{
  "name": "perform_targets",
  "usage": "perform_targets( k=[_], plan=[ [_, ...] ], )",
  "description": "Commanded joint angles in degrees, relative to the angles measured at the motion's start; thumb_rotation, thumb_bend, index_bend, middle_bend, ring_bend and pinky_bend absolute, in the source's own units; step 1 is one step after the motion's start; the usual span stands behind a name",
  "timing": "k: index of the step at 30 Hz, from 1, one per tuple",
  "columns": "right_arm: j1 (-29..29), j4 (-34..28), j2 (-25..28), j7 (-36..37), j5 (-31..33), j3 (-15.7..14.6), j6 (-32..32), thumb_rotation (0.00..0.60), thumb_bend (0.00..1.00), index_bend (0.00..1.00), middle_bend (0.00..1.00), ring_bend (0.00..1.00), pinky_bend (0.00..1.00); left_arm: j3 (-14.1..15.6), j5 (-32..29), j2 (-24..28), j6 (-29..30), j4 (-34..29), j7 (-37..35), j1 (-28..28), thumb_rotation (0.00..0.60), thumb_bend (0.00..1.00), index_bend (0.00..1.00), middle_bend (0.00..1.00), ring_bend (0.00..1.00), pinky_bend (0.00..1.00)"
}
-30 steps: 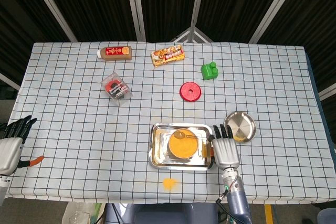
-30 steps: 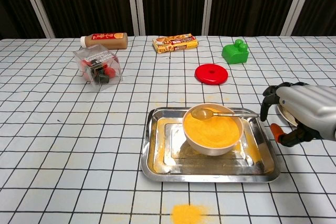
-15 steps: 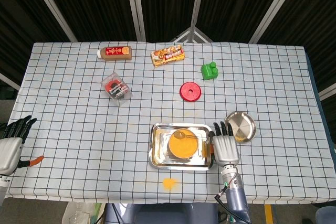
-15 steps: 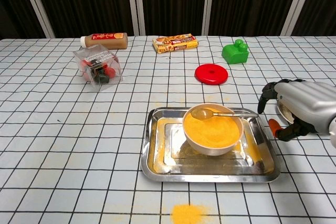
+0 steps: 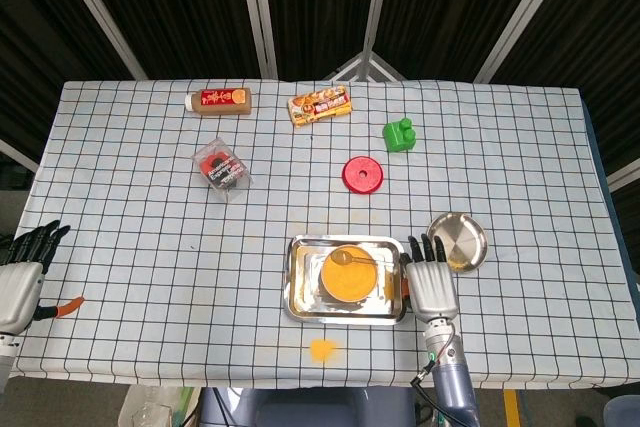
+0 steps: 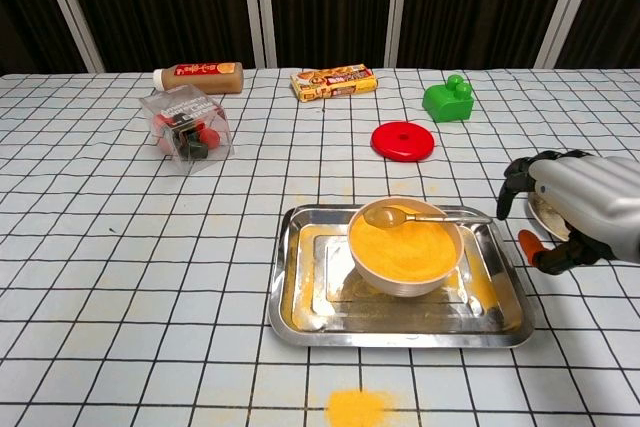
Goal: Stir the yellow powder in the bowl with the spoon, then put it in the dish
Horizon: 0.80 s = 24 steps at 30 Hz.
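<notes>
While the spoon (image 6: 412, 214) lies untouched with its scoop on the yellow powder (image 6: 402, 245) and its handle across the right rim of the bowl (image 6: 404, 272), the right hand (image 6: 570, 209) only shifts a little beside it: over the last second it has drifted toward the tray and then eased back to the right, ending just off the right edge of the tray (image 6: 290, 287), near the handle's tip but not touching it. Its fingers are spread and curled downward, holding nothing. In the head view it sits between the tray and the round metal dish (image 5: 457, 241), which rests near the table's front right area with a trace of yellow at its rim. The bowl stands in the middle of the tray, near the front edge of the table (image 5: 130, 207), and nothing in it has moved. A patch of spilled powder (image 6: 356, 407) lies at the front edge, just ahead of the tray. The left hand (image 5: 22, 272) hangs at the front left corner, fingers spread, empty, and has stayed put. My reading is that stirring has not begun; the right hand is hunting for its line on the handle, and the grasp comes next
</notes>
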Motion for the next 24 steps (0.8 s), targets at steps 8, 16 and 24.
perform_targets(
  k=[8, 16, 24],
  plan=[
    [0.01, 0.75, -1.48, -0.04, -0.39, -0.93, -0.7, 0.6, 0.62, 0.38, 0.13, 0.0, 0.0, -0.02, -0.15, -0.02, -0.19, 0.04, -0.04, -0.06, 0.6, 0.0, 0.0, 0.0, 0.0, 0.0],
    [0.44, 1.75, -2.96, -0.44, -0.02, -0.29, -1.05, 0.6, 0.62, 0.38, 0.13, 0.0, 0.0, -0.06, -0.26, 0.0, -0.3, 0.08, -0.18, -0.1, 0.6, 0.0, 0.0, 0.0, 0.0, 0.0],
    [0.62, 2.08, -3.13, -0.51, 0.36, 0.46, -1.07, 0.6, 0.62, 0.38, 0.13, 0.0, 0.0, -0.08, -0.31, -0.01, -0.26, 0.05, -0.12, -0.08, 0.6, 0.0, 0.0, 0.0, 0.0, 0.0]
  ],
)
